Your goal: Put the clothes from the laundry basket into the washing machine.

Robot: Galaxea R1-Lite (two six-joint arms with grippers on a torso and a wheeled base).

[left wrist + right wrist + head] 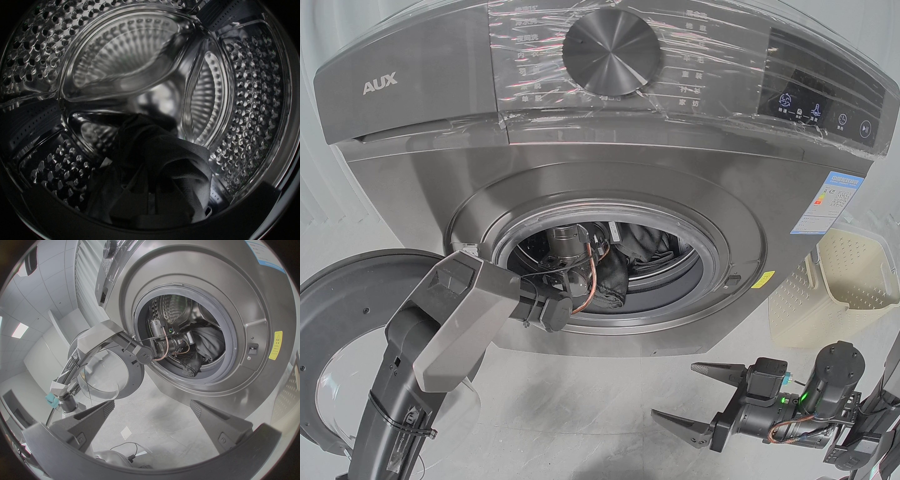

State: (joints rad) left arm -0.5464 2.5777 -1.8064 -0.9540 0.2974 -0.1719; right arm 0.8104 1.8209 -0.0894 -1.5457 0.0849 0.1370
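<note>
**Head view: left arm in the drum, dark cloth at the lip**

One grey front-loading washing machine [425, 187] stands before me, its round glass-paned door [337, 312] swung open on the left. One cream perforated plastic laundry basket [850, 281] sits just beside the machine's right flank. One heap of dark fabric clothes [615, 278] lies inside the dimpled steel drum [256, 93], with a fold draped over the lower lip of the opening. I cannot tell whether it is several pieces. My left arm [462, 306] is through the opening, wrist just left of the cloth, so it is the nearer one. The left gripper is buried in fabric, and most likely grips it. Low outside, well apart from the cloth, the right gripper [675, 390] hangs with jaws spread and empty.
</note>
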